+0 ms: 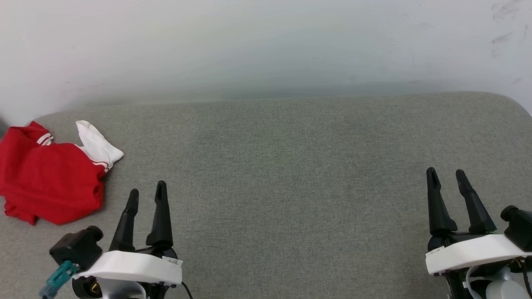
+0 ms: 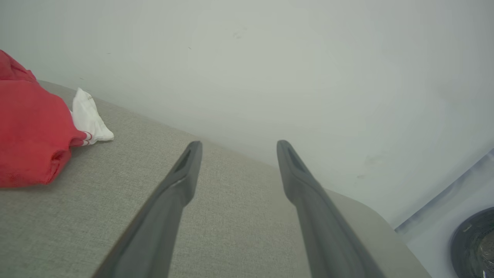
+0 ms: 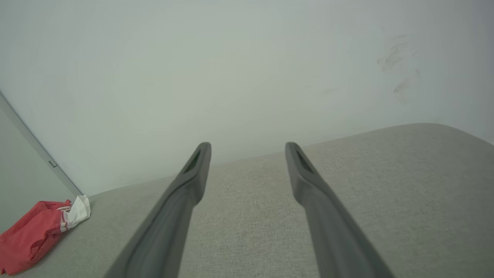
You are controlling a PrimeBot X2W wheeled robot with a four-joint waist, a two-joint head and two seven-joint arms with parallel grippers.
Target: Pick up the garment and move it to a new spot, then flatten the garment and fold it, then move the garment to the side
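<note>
Both left gripper (image 1: pixel 147 187) and right gripper (image 1: pixel 446 171) spread fingers (image 1: pixel 161 216), empty; garment (image 1: pixel 50 178) points white sleeve (image 1: pixel 97 145) toward wall (image 1: pixel 266 50).

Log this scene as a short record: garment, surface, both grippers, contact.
item: garment, red, with a white sleeve sticking out
state: bunched, not laid flat
place: far left of the grey fabric surface, near the wall
left: left gripper open, holding nothing, to the right of the garment
right: right gripper open, holding nothing, at the far side of the surface from the garment
contact: neither gripper touches the garment
</note>
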